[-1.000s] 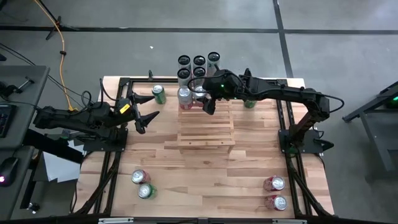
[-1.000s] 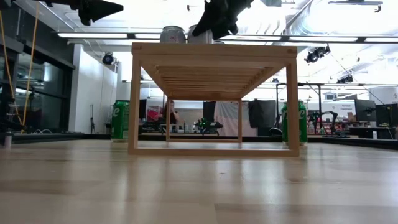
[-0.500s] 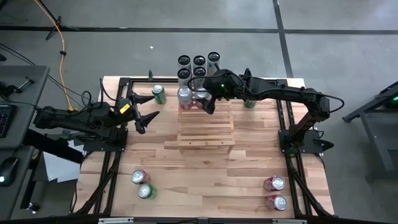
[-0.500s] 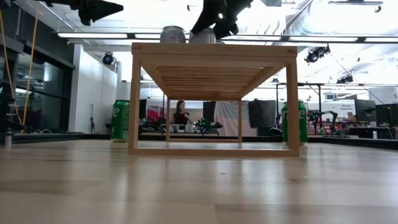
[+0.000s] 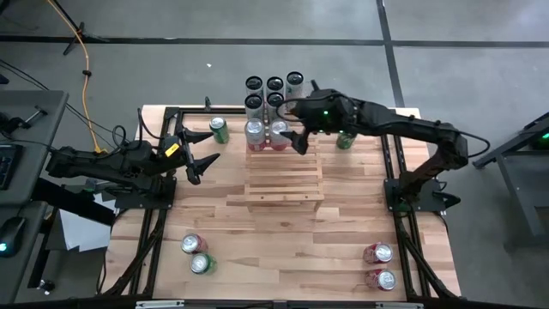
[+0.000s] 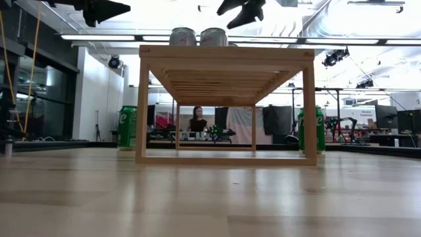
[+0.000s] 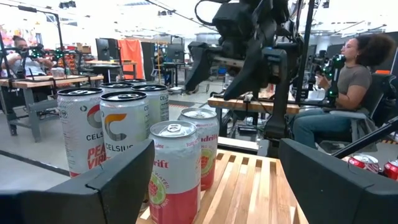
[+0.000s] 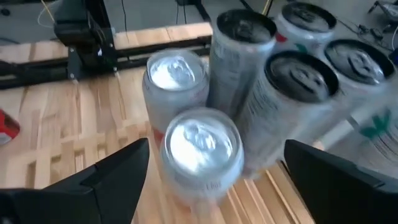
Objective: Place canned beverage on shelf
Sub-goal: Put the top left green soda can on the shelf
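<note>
Pale butcher-block wooden counter [image 5: 283, 240], stepped pale-wood slat shelf [image 5: 284, 176] in the middle. Right fingers [image 5: 294, 137] spread, released, hovering above the shelf's top step; two short pink-and-white beverage cans [image 5: 256, 134] stand side by side just below and beside them, not gripped. Left fingers [image 5: 196, 161] spread wide, empty, well apart from shelf and cans.

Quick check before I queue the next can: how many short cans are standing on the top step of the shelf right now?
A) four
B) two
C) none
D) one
B: two short cans stand side by side on the shelf top step; the right gripper is open beside them, holding nothing.
</note>
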You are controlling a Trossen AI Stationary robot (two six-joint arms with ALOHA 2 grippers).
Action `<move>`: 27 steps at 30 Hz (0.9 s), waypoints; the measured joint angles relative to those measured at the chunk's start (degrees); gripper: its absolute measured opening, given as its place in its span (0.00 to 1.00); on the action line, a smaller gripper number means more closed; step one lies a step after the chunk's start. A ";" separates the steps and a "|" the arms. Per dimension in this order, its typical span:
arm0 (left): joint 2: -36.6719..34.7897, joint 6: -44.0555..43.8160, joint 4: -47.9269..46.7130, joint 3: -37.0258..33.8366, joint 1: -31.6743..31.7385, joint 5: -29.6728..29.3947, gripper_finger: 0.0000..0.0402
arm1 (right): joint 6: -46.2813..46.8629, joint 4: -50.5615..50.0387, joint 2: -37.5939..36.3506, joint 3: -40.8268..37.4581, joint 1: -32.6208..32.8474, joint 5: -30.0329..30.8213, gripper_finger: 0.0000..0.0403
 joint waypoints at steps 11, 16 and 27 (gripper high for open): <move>0.00 -2.35 -3.43 -0.02 0.00 -1.50 0.83 | 5.32 -21.73 -3.89 -0.04 1.74 4.47 0.89; 0.00 -2.60 -5.03 -0.02 0.02 -2.97 0.83 | 9.10 -30.27 -3.93 -0.09 4.33 11.20 0.89; -0.01 -7.61 -13.56 -0.02 1.64 -32.48 0.83 | 14.03 -36.03 -5.07 -3.03 7.67 21.96 0.89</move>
